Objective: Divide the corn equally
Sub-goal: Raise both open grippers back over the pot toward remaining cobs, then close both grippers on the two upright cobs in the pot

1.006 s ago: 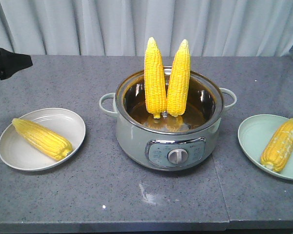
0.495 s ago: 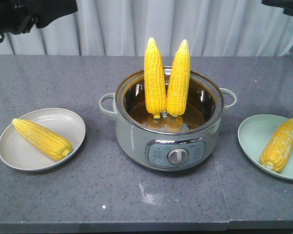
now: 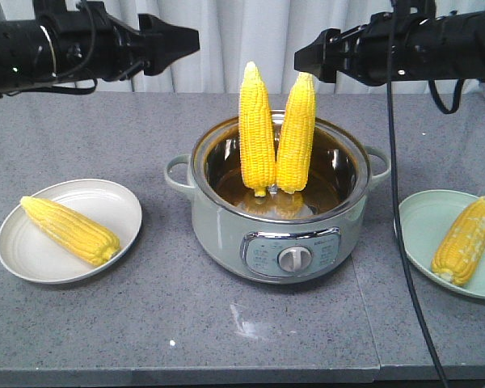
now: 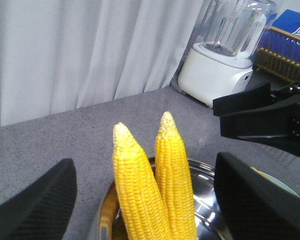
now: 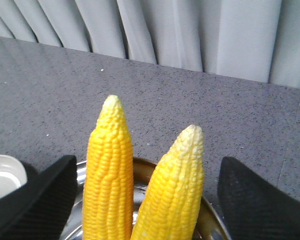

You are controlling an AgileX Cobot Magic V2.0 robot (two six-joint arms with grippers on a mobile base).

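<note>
The left end effector (image 3: 187, 39), black and two-fingered, hangs over the speckled grey stone worktop (image 3: 226, 339) with its fingers (image 4: 35, 205) spread wide and nothing between them. The right end effector (image 3: 301, 58) faces it from the other side, likewise gaping and empty. Both sit near the height of the upright cob tips, clear of them.

A round pale-green electric pot with a steel bowl and a front dial (image 3: 218, 234) stands mid-worktop. An off-white round plate (image 3: 32, 263) lies on its left and a pale-green round plate (image 3: 416, 222) on its right, each close beside it.

A bright yellow husked corn cob (image 3: 255, 129) stands tip-up in the pot, with a second cob (image 3: 297, 133) just beside it. A third cob (image 3: 69, 230) lies on the off-white plate. A fourth cob (image 3: 462, 242) lies on the pale-green plate.
</note>
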